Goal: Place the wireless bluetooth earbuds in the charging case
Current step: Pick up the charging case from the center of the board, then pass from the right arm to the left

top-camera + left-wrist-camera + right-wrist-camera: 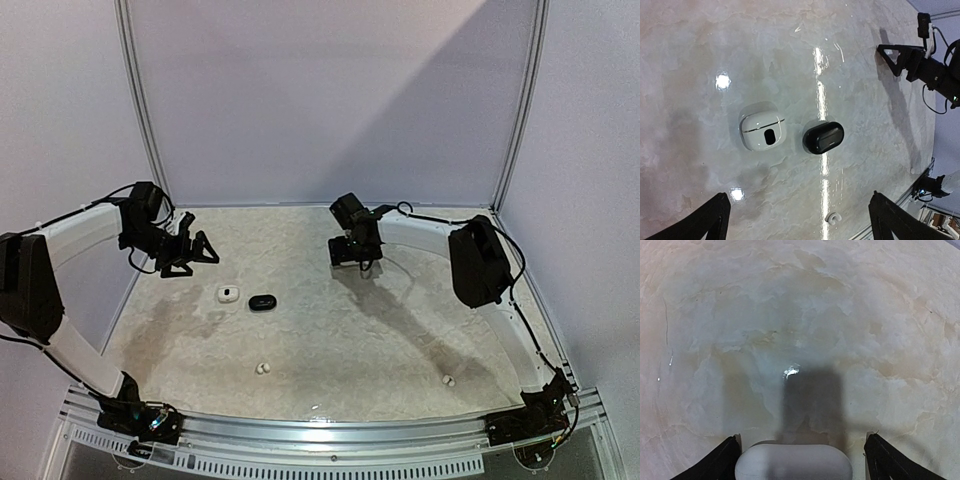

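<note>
Earbud [832,217] lies apart from released left claw [799,200]; right claw [801,440] grasps white case [792,462].

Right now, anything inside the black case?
Cannot tell. The black case lies on the table beside the white case and looks shut, so its lid covers whatever is inside. Nothing rests on top of it.

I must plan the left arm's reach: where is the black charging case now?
In the top view, the black charging case lies left of centre, just right of the white case.
</note>
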`<state>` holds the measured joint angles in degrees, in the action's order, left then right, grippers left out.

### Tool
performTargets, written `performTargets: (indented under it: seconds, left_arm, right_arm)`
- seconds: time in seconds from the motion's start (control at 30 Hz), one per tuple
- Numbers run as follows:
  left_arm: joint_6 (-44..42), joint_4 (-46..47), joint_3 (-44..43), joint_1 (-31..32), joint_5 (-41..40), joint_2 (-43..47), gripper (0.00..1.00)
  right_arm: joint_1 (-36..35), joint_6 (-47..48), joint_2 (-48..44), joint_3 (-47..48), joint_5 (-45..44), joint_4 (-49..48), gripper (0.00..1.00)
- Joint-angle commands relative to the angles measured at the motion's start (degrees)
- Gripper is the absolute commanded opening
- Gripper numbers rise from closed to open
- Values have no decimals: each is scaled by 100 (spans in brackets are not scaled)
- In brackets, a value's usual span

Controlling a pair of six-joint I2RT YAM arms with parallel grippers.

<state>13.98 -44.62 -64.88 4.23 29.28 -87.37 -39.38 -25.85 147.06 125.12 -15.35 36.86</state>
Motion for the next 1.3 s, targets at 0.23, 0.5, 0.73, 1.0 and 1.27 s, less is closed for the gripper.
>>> performTargets:
  seconds: [0.23, 0.5, 0.73, 1.0, 1.27]
  left_arm:
    - [89, 63, -147, 52, 122, -37, 99]
    - [-70, 16, -256, 125, 167, 43, 96]
    - [-576, -221, -635, 352, 516, 347, 93]
    - [-1050, -719, -1954, 676, 1005, 922, 90]
    - [-67, -479, -3313, 2258, 1275, 1062, 93]
  right_arm:
    - [42, -260, -24, -360, 167, 663, 66]
    - [43, -340, -640, -1008, 330, 91, 46]
    - [-115, -194, -2271, -2147, 482, -1348, 41]
    - [-1117, 1497, -4718, -3978, 44, -3602, 41]
    - [-2707, 3777, -5679, -4343, -1144, -4441, 40]
